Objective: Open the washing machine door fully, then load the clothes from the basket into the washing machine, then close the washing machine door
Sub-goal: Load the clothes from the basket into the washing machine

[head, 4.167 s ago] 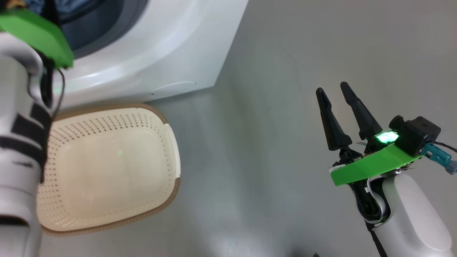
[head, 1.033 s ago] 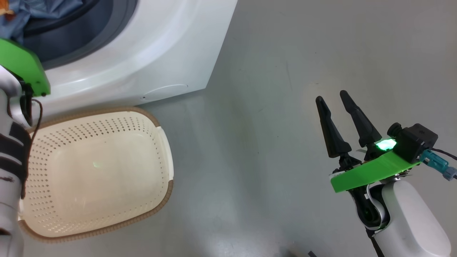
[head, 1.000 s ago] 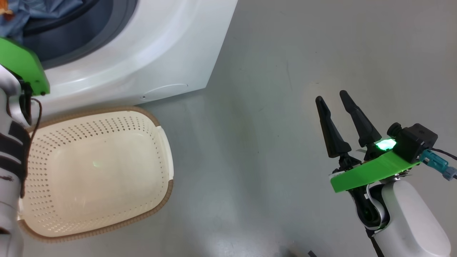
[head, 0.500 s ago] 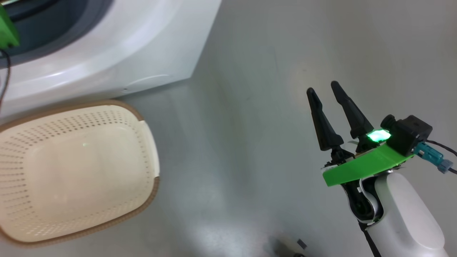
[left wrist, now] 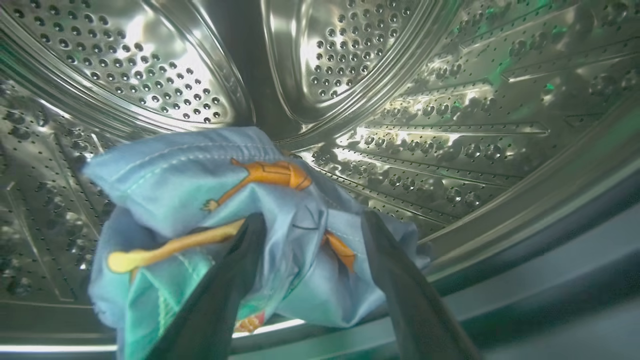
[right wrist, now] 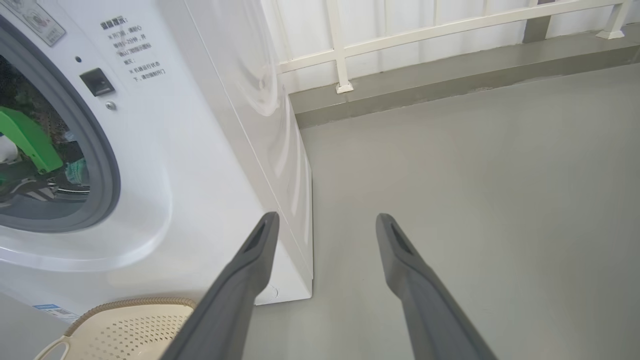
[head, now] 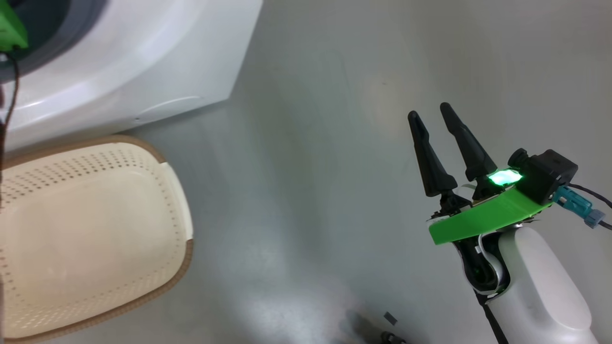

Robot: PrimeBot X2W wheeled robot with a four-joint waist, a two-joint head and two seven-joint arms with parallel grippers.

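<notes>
Inside the steel drum (left wrist: 450, 100) of the washing machine (head: 143, 62), the light blue clothes (left wrist: 200, 180) with orange figures lie bunched in front of my left gripper (left wrist: 312, 217). Its fingers stand wide apart, open, with the cloth loose between and over them. The arm's green plate (right wrist: 27, 140) shows inside the grey-ringed opening. My right gripper (head: 428, 112) hangs open over the bare floor, well right of the machine. The cream basket (head: 177, 239) with its brown rim sits before the machine with nothing in it. The washing machine door is out of view.
Grey floor (head: 311, 191) spreads between the basket and my right arm. A white railing (right wrist: 450, 25) on a low kerb runs behind the machine. A small dark scrap (head: 389, 317) lies on the floor near the bottom edge.
The head camera has turned, so machine and basket slid left in the picture. My left forearm has left the head view; just its green plate corner remains. The right gripper keeps its pose.
</notes>
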